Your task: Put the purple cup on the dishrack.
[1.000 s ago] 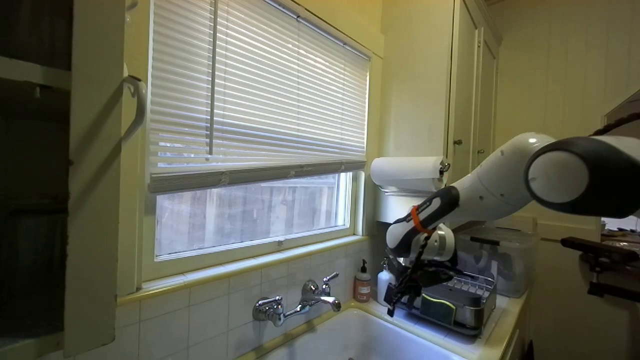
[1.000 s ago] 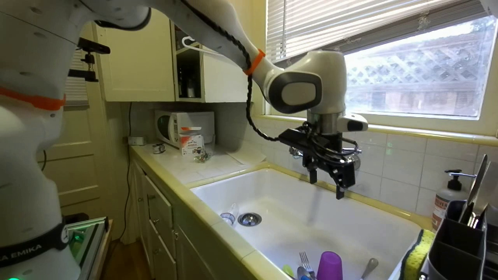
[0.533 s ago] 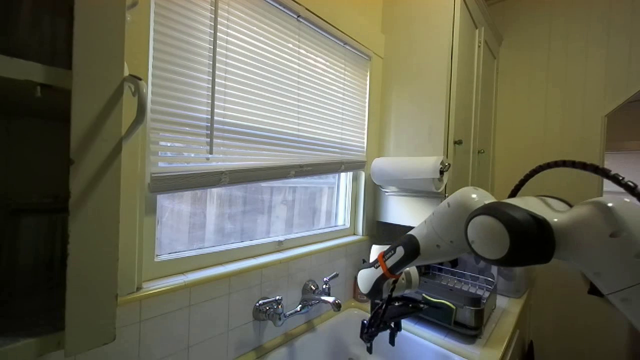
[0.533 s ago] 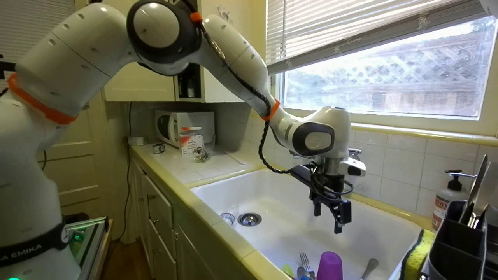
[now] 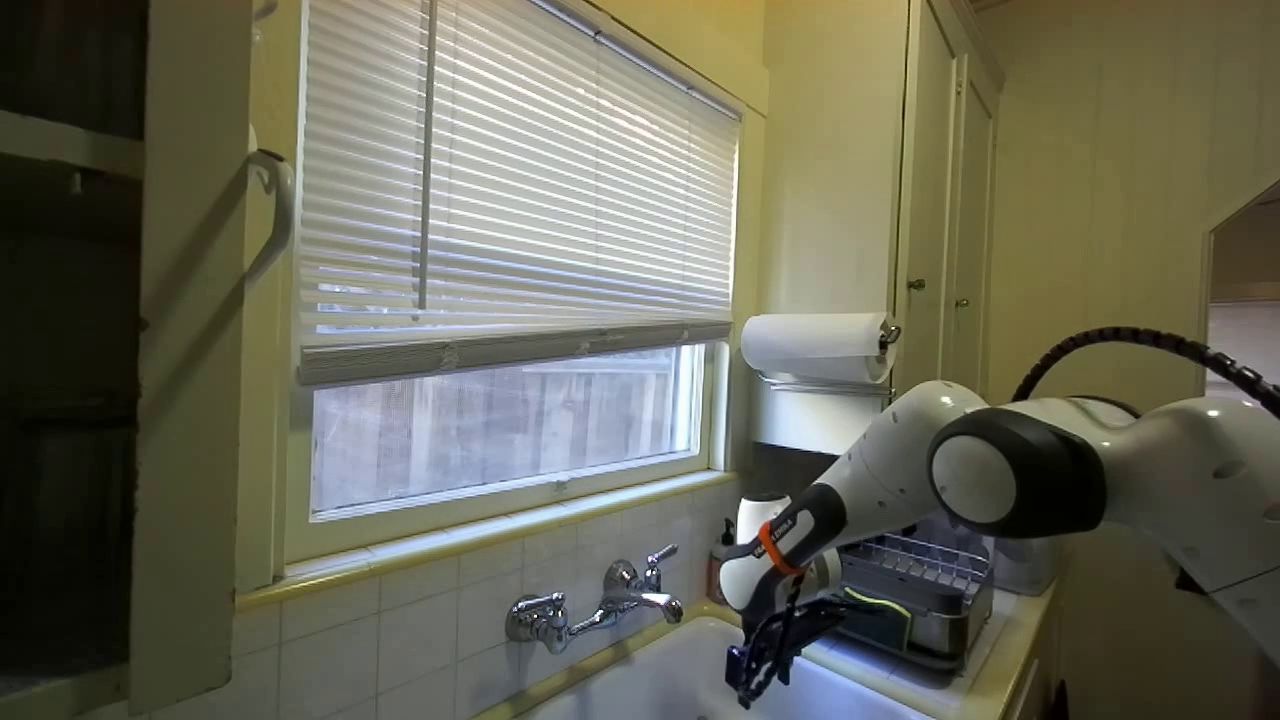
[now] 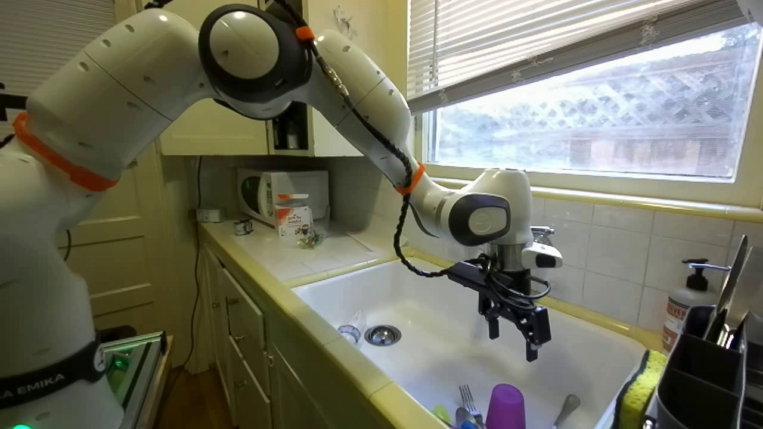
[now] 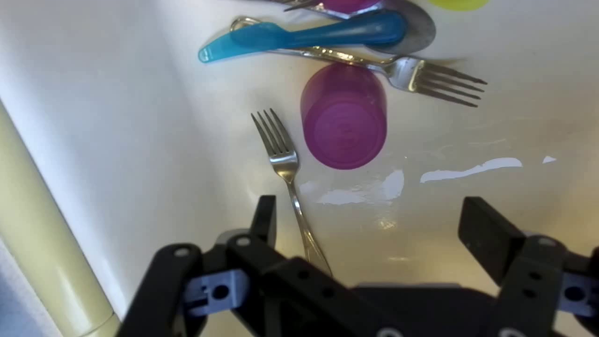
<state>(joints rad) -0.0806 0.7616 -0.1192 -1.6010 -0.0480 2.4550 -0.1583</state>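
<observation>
The purple cup stands upside down in the white sink, its closed end facing my wrist camera. It also shows at the bottom edge of an exterior view. My gripper is open and empty, pointing down over the sink. In the wrist view the cup lies ahead of the fingertips, apart from them. The gripper also shows in both exterior views, above the sink floor. The dark dishrack stands on the counter beside the sink; its cutlery holder shows in an exterior view.
A fork lies left of the cup. Another fork, a blue knife and a spoon lie against its far side. A second purple thing is cut off. A faucet juts over the sink. A sponge is at the rack.
Over the last second my gripper has come down into the sink area, with only a small shift in the last half second. It stays open. The cup has not moved.
</observation>
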